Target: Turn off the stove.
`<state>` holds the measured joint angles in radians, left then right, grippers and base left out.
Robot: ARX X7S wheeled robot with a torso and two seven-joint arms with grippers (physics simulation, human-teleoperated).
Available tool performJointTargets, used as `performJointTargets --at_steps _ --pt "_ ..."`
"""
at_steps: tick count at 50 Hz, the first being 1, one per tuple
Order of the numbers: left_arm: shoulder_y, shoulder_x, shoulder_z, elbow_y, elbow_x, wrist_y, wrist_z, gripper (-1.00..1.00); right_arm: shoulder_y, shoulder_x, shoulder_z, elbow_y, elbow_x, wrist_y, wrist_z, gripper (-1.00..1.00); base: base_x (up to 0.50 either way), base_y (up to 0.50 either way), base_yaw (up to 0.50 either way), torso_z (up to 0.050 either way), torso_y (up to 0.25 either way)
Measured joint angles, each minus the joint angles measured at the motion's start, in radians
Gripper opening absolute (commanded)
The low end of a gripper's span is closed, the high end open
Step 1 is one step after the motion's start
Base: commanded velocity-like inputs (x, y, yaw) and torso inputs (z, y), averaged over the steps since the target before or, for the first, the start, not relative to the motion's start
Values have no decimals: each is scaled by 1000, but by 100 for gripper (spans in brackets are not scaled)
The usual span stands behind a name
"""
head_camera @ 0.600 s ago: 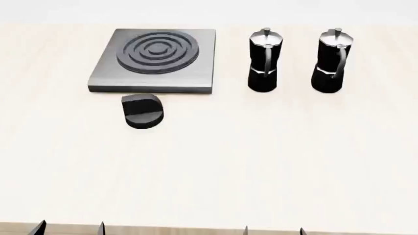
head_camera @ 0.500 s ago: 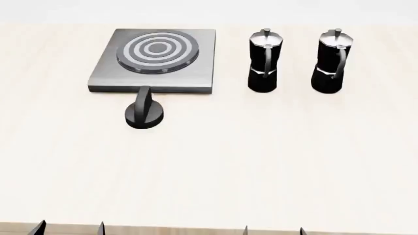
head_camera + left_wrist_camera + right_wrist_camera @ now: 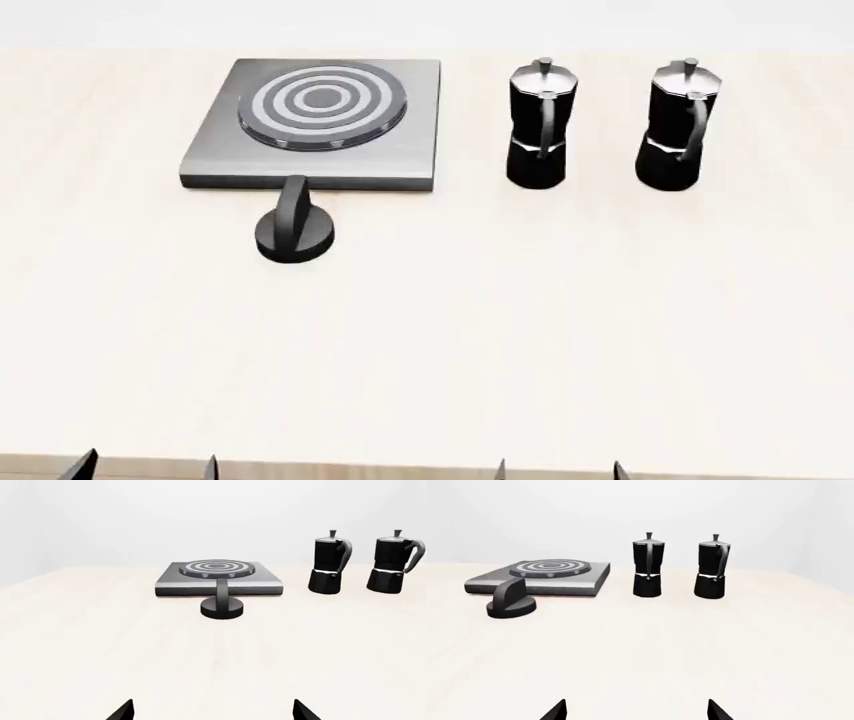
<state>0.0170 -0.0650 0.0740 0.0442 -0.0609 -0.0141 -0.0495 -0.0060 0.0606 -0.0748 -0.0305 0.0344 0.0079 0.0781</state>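
The stove (image 3: 407, 110) is a flat grey metal slab at the table's far left, and its round burner (image 3: 322, 100) shows pale concentric rings. Just in front of it stands the black ridged knob (image 3: 295, 232), its ridge pointing at the slab. The left wrist view has the stove (image 3: 187, 587) and knob (image 3: 222, 607) straight ahead; the right wrist view has the stove (image 3: 594, 577) and knob (image 3: 510, 605) off to one side. My left gripper (image 3: 147, 468) (image 3: 213, 712) and right gripper (image 3: 559, 470) (image 3: 637, 712) are open at the table's near edge, far from the knob, holding nothing.
Two black-and-silver moka pots (image 3: 541, 125) (image 3: 681, 125) stand upright to the right of the stove, level with it. They also show in the wrist views as moka pots (image 3: 328, 565) (image 3: 647, 567). The pale table (image 3: 441, 340) lies between the grippers and these things.
From the earliest frame to now, the knob's ridge went from crosswise to pointing at the stove. The burner rings went from dark to pale. The grippers have barely shifted.
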Motion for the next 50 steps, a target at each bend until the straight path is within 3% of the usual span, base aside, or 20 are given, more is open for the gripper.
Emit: performJointTargets --at_steps 25,50 --pt "61 -56 22 187 -16 21 -40 100 -17 40 -36 -230 -12 142 70 100 0 0 0 0 0" --pt "90 -103 -10 442 -74 -74 -85 100 -21 74 -59 -450 -21 279 125 100 0 0 0 0 0"
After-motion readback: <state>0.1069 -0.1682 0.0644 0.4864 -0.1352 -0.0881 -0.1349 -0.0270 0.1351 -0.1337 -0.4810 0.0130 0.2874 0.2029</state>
